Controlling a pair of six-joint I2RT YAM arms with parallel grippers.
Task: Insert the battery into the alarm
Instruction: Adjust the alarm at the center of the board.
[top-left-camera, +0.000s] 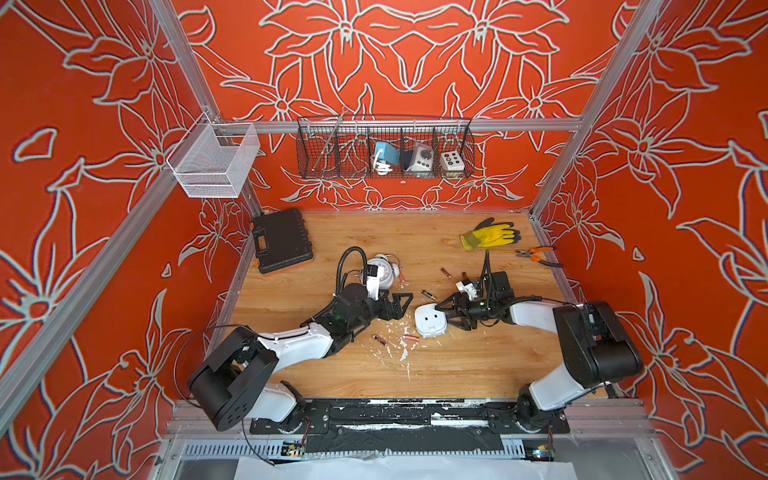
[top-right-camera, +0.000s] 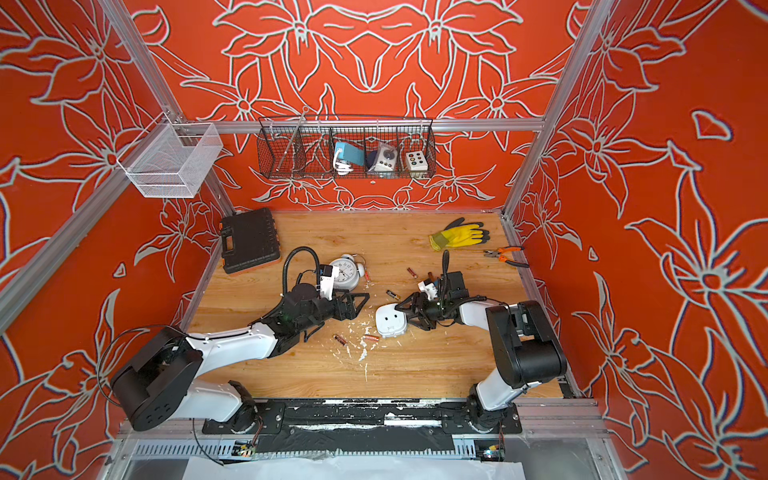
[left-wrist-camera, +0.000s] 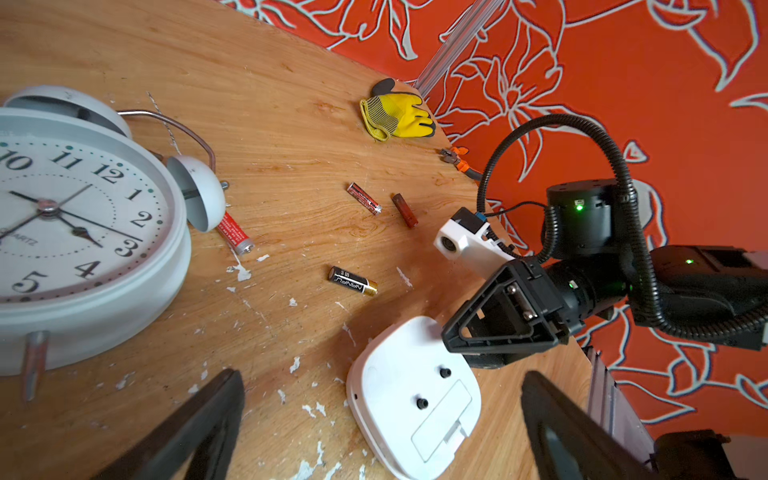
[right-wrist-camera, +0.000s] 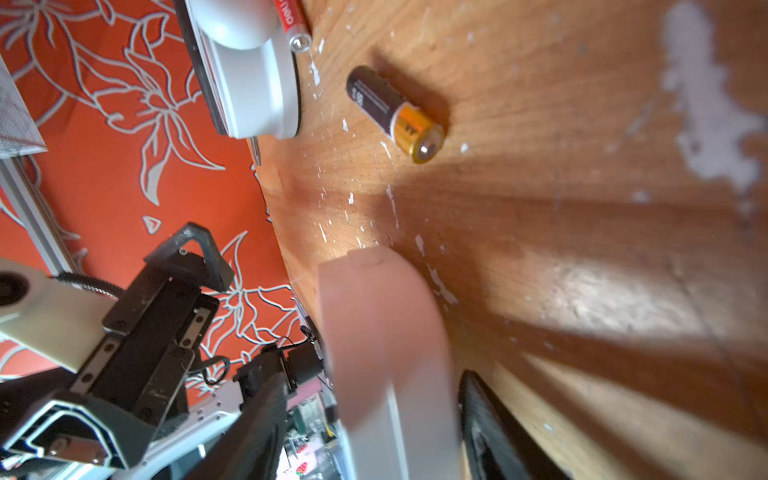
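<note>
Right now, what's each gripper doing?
Left gripper: open, empty.
Right gripper: astride the white alarm at its edge; grip cannot be told.

The white alarm (right-wrist-camera: 386, 332) is blurred in the right wrist view; the clock (left-wrist-camera: 83, 216) runs off the left wrist picture's edge.

The left claw (top-left-camera: 401, 307), right claw (top-left-camera: 443, 318) and loose batteries (top-left-camera: 429, 294) crowd the white alarm (top-left-camera: 428, 322); its near side (toward the robot) is open surface (top-left-camera: 457, 365).

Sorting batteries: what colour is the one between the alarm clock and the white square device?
Black battery with a gold end; best in right wrist view.
</note>
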